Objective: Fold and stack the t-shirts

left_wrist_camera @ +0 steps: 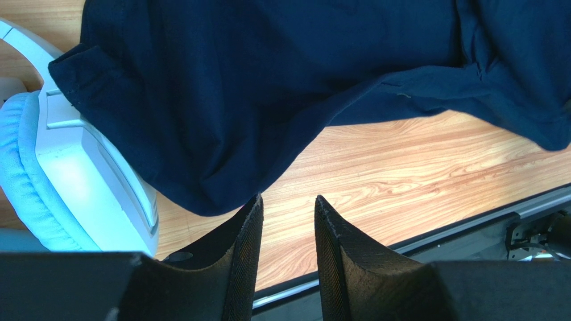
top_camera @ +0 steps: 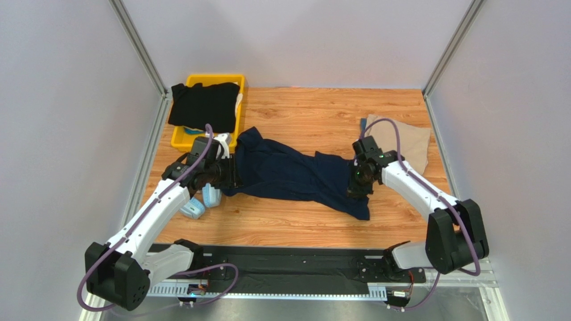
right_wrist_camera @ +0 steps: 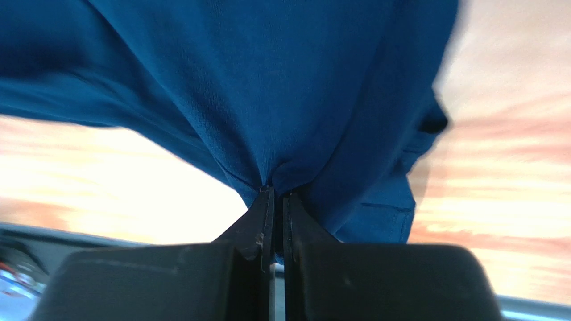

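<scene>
A dark navy cloth t-shirt (top_camera: 288,175) lies stretched and rumpled across the middle of the wooden bench (top_camera: 301,227). The right fingers (right_wrist_camera: 277,195) are clenched on a pinch of fabric at its right end. The left fingers (left_wrist_camera: 288,204) stand released at the shirt's left edge, with bare wood between them, gripping nothing. Light blue headphones (left_wrist_camera: 80,174) lie just beside that left edge, partly under the hem. A tan cloth t-shirt (top_camera: 409,144) rests beyond the navy shirt's right end. A black cloth t-shirt (top_camera: 204,105) drapes over a yellow plastic bin (top_camera: 179,139) beyond its left end.

Overhead view bright, even, sharp; left wrist view crisp; right wrist view motion-blurred, table (right_wrist_camera: 100,174) overexposed
</scene>
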{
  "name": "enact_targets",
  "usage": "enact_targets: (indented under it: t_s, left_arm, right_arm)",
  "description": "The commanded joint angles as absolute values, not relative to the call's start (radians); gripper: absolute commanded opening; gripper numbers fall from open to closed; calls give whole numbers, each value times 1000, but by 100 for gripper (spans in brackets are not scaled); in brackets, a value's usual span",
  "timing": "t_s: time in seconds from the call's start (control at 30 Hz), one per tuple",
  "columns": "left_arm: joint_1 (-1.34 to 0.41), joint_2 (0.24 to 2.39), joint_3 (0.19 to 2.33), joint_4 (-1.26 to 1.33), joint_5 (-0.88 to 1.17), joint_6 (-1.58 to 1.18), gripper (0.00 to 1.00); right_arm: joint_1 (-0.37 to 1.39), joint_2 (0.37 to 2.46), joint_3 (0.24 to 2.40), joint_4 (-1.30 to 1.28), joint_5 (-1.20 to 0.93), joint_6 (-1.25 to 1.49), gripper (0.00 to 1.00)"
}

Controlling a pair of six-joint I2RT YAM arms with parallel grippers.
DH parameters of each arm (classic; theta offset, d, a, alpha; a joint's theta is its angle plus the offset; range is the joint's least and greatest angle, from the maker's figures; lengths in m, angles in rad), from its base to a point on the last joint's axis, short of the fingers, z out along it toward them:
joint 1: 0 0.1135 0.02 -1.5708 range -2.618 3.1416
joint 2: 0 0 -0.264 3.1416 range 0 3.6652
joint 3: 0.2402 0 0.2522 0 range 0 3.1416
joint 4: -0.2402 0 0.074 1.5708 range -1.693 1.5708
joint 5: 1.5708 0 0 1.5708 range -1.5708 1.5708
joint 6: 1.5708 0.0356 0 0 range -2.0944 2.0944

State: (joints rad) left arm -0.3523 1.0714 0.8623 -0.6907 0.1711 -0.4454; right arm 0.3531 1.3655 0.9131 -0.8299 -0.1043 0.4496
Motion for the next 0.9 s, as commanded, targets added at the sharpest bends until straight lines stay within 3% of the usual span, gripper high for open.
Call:
enact_targets:
  t_s: [0.0,0.07,0.2,0.33,0.47,0.87]
  left_arm:
    - [-356,1068,900,-673,176,-426,41]
    - [-356,1066,897,-676,172,-422,41]
    - [-356,1060,893,-690,161,-416,41]
    - [-356,1055,891,-696,153,-413,41]
    - [-356,1061,894,-690,155,-417,41]
    - [-356,1035,882,-709,137,-411,41]
  right_arm:
    - [435,1445,855,-825,-126,491,2]
    - [472,1489,864,-834,-138,491,4]
    - [495,1421,932,-848,-94,505,37]
    - [495,1325,1052,-887,70,489,56]
    - [477,1322,1133,-884,236,450,61]
    - [347,1519,1152,-839,273,411,59]
